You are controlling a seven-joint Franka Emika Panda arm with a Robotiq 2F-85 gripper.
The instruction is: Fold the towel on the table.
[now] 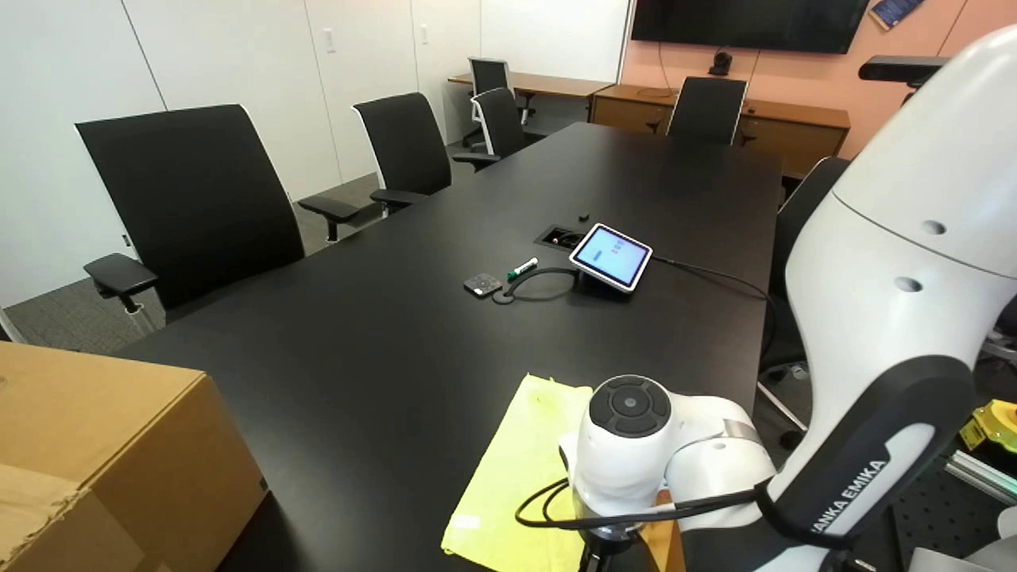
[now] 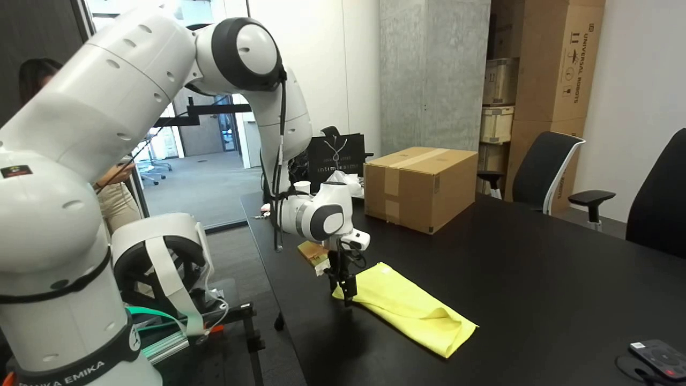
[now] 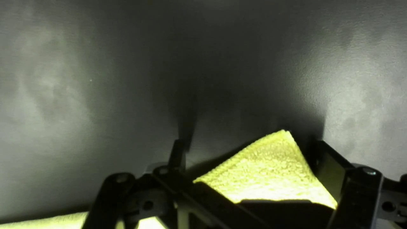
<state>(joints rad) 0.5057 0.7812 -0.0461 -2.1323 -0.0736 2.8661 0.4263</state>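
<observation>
The yellow-green towel (image 1: 508, 477) lies on the black table (image 1: 381, 357). In an exterior view the towel (image 2: 407, 305) forms a long strip, with a layer bulging loosely at the end far from the gripper. My gripper (image 2: 343, 297) points down at the towel's opposite end, close to the table (image 2: 525, 289). In the wrist view the gripper (image 3: 251, 144) is open, its fingers wide apart. A corner of the towel (image 3: 264, 171) lies between the fingers, nearer the right one. Whether the right finger touches it I cannot tell. The arm hides part of the towel in an exterior view.
A large cardboard box (image 1: 175, 469) stands on the table, also in an exterior view (image 2: 407, 198). A small brown box (image 2: 312, 252) lies just behind the gripper. A tablet (image 1: 612, 256), a green marker (image 1: 522, 268) and a small dark square (image 1: 482, 285) sit farther along the table.
</observation>
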